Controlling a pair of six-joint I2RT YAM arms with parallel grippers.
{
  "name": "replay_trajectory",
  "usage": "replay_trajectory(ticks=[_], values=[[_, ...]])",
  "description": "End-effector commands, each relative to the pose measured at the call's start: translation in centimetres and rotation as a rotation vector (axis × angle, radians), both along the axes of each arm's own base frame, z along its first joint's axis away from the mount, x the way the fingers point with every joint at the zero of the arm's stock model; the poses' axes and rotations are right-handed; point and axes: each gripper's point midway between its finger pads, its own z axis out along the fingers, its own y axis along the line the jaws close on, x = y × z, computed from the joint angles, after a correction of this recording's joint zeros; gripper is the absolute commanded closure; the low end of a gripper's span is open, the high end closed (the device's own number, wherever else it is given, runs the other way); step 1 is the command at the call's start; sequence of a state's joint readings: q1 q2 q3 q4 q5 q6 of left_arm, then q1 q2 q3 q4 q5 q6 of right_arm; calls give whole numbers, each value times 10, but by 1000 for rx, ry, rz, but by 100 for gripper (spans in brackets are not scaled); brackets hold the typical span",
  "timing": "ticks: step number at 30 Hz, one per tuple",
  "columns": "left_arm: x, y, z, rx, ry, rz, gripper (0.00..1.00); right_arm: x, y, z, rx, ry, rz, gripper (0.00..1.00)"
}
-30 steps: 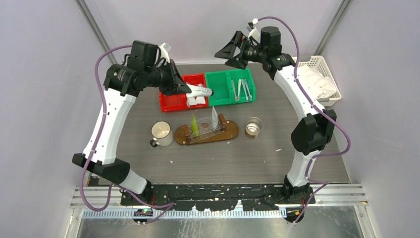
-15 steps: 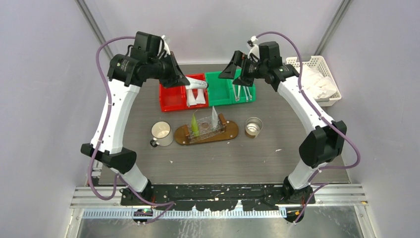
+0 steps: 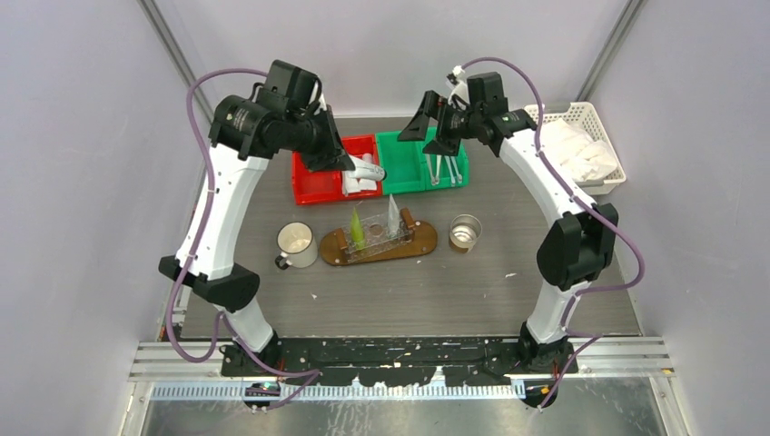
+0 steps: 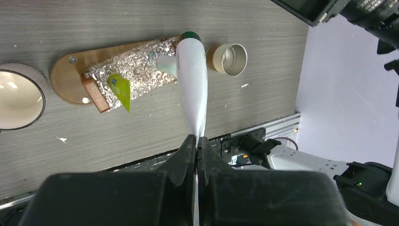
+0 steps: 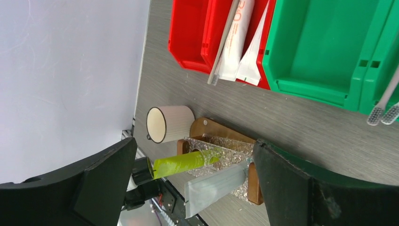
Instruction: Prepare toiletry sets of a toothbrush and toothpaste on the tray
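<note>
My left gripper (image 4: 196, 141) is shut on the flat crimped end of a white toothpaste tube (image 4: 193, 80), which hangs cap-down above the table. From above, that tube (image 3: 368, 170) is over the red bin (image 3: 318, 186). The wooden tray (image 3: 419, 243) carries a clear, rippled plastic rack with a yellow-green tube (image 3: 357, 229) and a whitish tube (image 3: 393, 216) standing in it. My right gripper (image 3: 434, 127) hovers open and empty above the green bin (image 3: 404, 163), where toothbrushes (image 3: 440, 163) lie. A further toothbrush (image 5: 225, 42) and tubes (image 5: 240, 37) rest in the red bin.
A cream mug (image 3: 296, 245) stands left of the tray and a small metal cup (image 3: 466, 232) right of it. A white basket (image 3: 607, 154) with white packets sits at the back right. Grey walls enclose the table on three sides.
My left arm has swung its elbow up and rightward, keeping the white tube over the red bin. My right gripper has moved forward and down over the green bin, still open.
</note>
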State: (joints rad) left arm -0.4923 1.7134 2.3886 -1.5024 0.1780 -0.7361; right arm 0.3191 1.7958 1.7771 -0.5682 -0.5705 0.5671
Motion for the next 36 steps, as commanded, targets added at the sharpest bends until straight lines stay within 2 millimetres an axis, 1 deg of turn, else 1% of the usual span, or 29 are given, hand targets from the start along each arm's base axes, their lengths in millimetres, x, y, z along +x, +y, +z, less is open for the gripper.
replay_trajectory(ticks=[1,5,10,17,19,21,22,26,28,32,34,36], values=[[6,-8,7,-32,-32,14,99,-6,20,19,64,-29,90,0],[14,-12,12,-48,-61,26,99,-22,34,12,31,-19,165,0],[25,-12,15,-47,-93,46,99,-47,45,4,-24,-28,231,0],[38,-15,14,-41,-118,60,99,-69,42,-6,-74,-18,270,0],[39,-16,13,-41,-120,59,99,-68,38,-7,-93,-27,244,0],[40,-17,13,-44,-120,56,99,-63,32,-10,-133,-37,209,1],[39,-17,13,-44,-120,54,99,-58,27,-10,-150,-47,177,0],[34,-13,8,-15,-94,44,99,-33,-2,-6,-189,-64,5,0],[28,-8,1,18,-65,42,99,-27,-16,-4,-193,-67,-49,0],[13,5,-10,84,-2,42,99,-25,-32,-2,-206,-60,-90,0],[3,8,-18,125,33,36,99,-28,-35,-3,-218,-51,-91,0],[-6,8,-26,154,69,18,99,-31,-35,-6,-221,-40,-83,0]])
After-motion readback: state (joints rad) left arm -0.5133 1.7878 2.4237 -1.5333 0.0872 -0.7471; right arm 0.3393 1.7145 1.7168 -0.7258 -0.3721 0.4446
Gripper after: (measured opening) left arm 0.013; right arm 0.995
